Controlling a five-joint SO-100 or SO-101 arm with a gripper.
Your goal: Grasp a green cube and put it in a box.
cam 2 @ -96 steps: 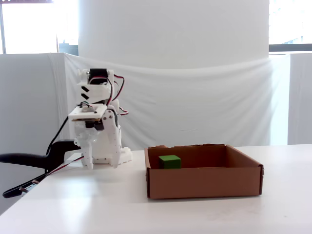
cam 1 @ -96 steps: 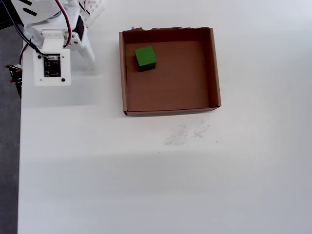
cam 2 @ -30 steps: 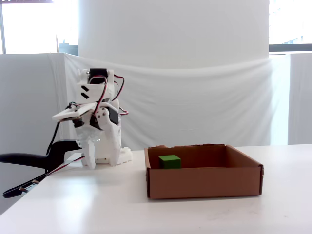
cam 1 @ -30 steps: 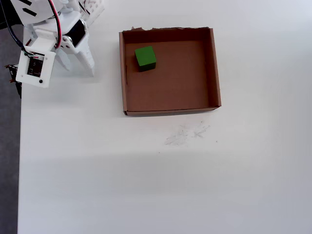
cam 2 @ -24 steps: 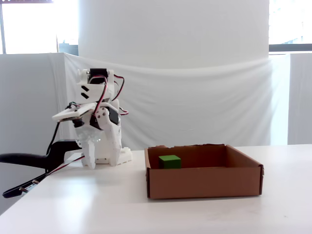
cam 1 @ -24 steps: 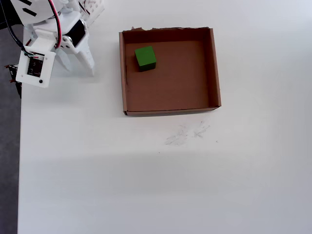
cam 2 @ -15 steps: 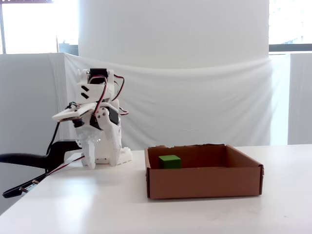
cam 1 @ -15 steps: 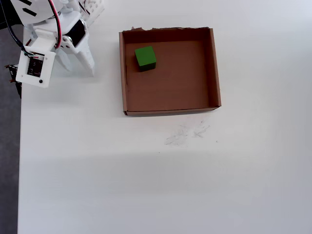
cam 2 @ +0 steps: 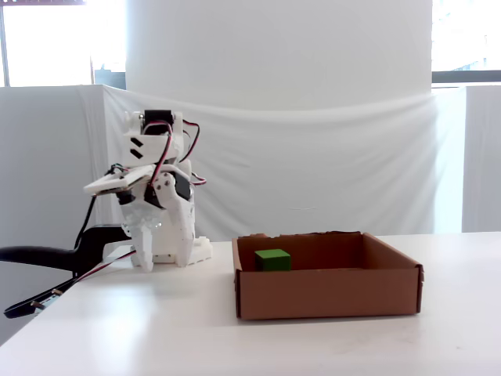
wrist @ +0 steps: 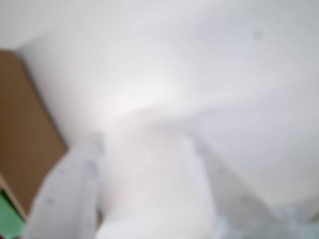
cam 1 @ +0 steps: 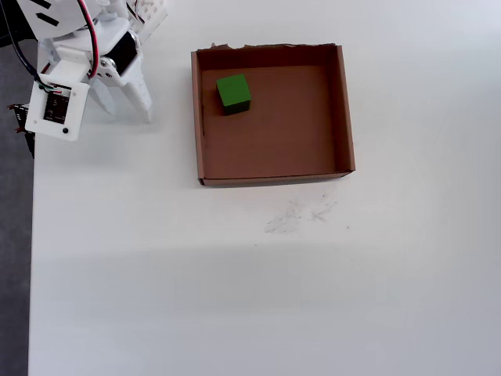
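Note:
The green cube (cam 1: 233, 92) lies inside the box (cam 1: 344, 110), in the corner nearest the arm, resting flat on the floor. The fixed view shows the green cube (cam 2: 272, 260) behind the box's front wall (cam 2: 329, 294). My gripper (cam 1: 127, 113) stands folded at the arm's base, left of the box, open and empty, its fingertips pointing down at the table. In the fixed view the gripper (cam 2: 164, 262) is well apart from the box. The blurred wrist view shows the gripper (wrist: 144, 144) spread over white table, with the box (wrist: 25, 139) and a sliver of green cube (wrist: 10, 221) at the left.
Faint pencil scuffs (cam 1: 301, 213) mark the white table in front of the box. The table's left edge (cam 1: 31, 235) runs just under the arm. A black clamp and cables (cam 2: 39, 254) hang off that side. A white curtain closes the back.
Since 3.2 s ago the arm's wrist has swung left and tilted, and the fingers stand apart. Over the last second nothing has moved; the cube stays in the box.

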